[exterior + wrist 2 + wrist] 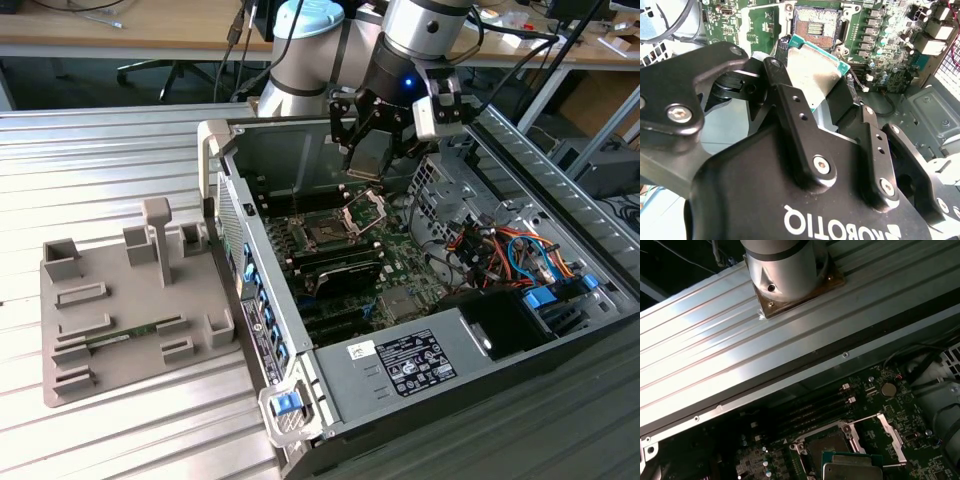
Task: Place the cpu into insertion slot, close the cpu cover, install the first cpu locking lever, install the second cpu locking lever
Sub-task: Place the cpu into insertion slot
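My gripper [368,166] hangs inside the open computer case, shut on the cpu [367,156], a flat square chip with a silvery top and green edge. The chip is tilted and sits a little above the motherboard. In the second wrist view the cpu [815,67] is pinched between two black fingers [790,105] of the gripper [812,86]. The dark square insertion slot [820,27] lies just beyond it, uncovered. In the exterior view the insertion slot [325,232] is below and left of the chip. The cpu cover [383,210] stands raised beside it. The first wrist view shows the cpu [852,469], slot [827,446] and cover [892,435].
The case wall [225,190] rises on the exterior view's left. Black modules [335,268], a grey power supply [420,360] and coloured cables [500,250] crowd the inside. A grey fixture tray [130,300] lies on the ribbed metal table. The arm's base [787,270] is bolted to that table.
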Available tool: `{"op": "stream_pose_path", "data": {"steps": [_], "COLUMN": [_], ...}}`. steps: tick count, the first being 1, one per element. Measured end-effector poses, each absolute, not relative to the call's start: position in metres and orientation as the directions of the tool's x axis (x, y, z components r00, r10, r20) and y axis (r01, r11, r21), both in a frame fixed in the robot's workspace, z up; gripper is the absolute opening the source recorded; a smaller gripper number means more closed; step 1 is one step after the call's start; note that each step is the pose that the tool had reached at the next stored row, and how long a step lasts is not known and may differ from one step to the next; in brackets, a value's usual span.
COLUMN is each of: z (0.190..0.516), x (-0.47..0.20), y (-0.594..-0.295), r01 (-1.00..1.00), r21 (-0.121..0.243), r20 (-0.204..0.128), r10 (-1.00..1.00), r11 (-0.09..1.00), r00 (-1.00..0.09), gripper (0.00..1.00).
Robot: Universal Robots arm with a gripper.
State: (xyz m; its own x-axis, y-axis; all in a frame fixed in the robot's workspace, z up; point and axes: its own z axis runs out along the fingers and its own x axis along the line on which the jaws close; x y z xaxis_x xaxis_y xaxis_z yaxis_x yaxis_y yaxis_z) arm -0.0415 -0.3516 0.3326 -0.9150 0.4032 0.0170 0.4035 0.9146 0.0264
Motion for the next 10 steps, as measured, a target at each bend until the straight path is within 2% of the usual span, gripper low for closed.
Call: {"op": "stream_pose_path", "data": {"steps": [10], "z": [0.3326], "x": [-0.0415], "y": [-0.3515], "r01": [0.419], "r21": [0.026], "r20": [0.017], "r10": [0.418], "r11": [0.908], "r00": [-0.908], "gripper": [0.54]}}
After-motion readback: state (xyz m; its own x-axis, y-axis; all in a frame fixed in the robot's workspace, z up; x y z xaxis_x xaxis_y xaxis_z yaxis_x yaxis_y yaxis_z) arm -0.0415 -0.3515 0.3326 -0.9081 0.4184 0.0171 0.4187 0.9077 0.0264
